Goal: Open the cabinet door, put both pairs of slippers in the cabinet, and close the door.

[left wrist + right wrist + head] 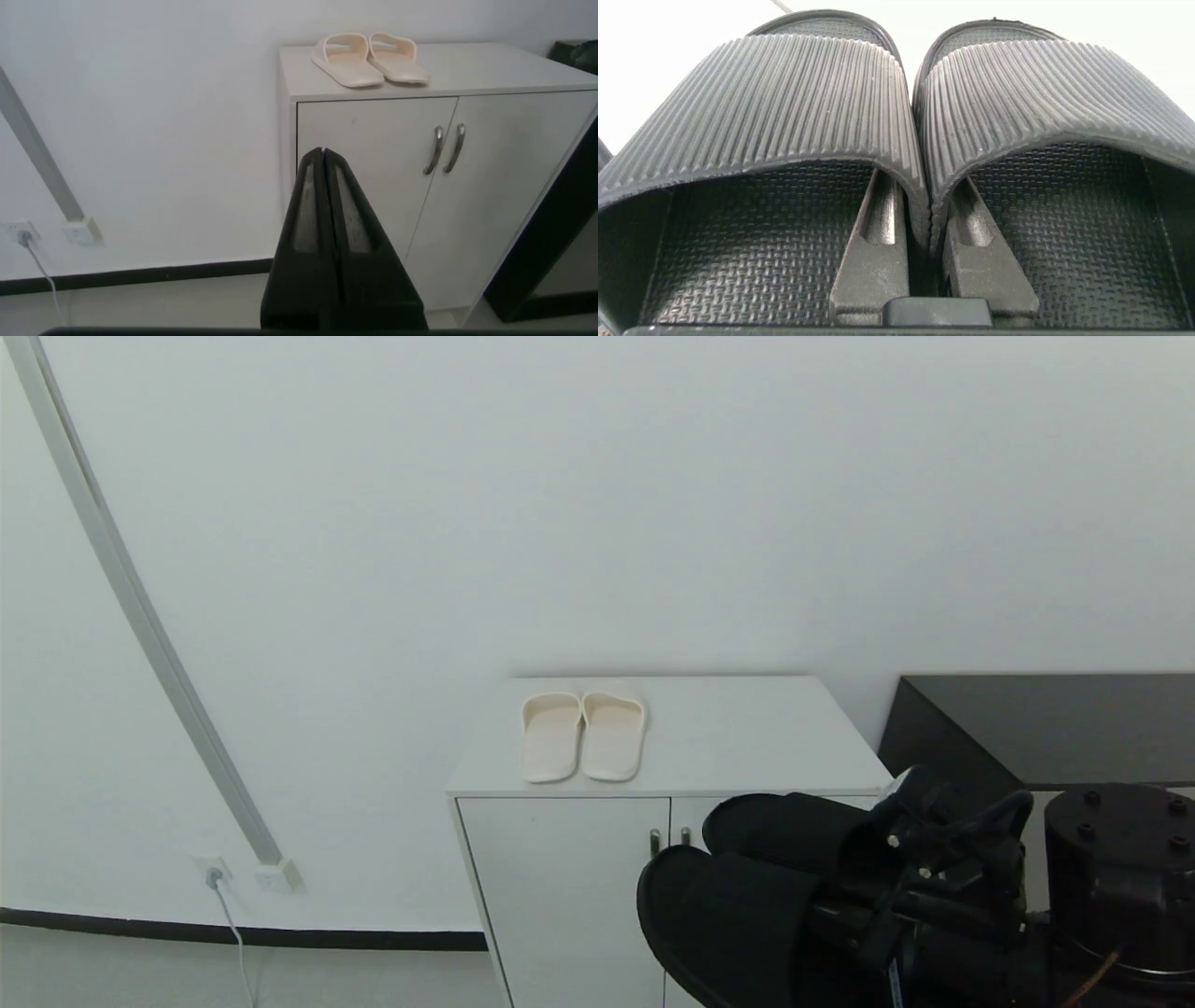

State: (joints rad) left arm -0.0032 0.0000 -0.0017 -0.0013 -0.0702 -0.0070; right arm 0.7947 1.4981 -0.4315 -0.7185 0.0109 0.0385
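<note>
Plain white wall point(597, 504) is taking up most of the head view, with a dark baseboard point(280, 936) running along the floor. A grey conduit point(140, 607) is slanting down at 9 o'clock to an outlet point(213, 873) with a cable point(233, 933) hanging from it.

The white cabinet point(747, 737) is sitting at 6 o'clock, both doors shut, metal handles point(435, 149) side by side. The cream slippers point(611, 737) are lying on its top, toward its 9 o'clock side. A dark tabletop point(1055, 728) is showing at the cabinet's 3 o'clock.

At 5 o'clock the black slippers point(747, 896) are blocking most of the right door. The right gripper point(920, 233) is pinching them together, one finger inside each. The left gripper point(323, 154) is hanging before the cabinet, fingers pressed together, empty. The cabinet's bottom is getting cut off.
</note>
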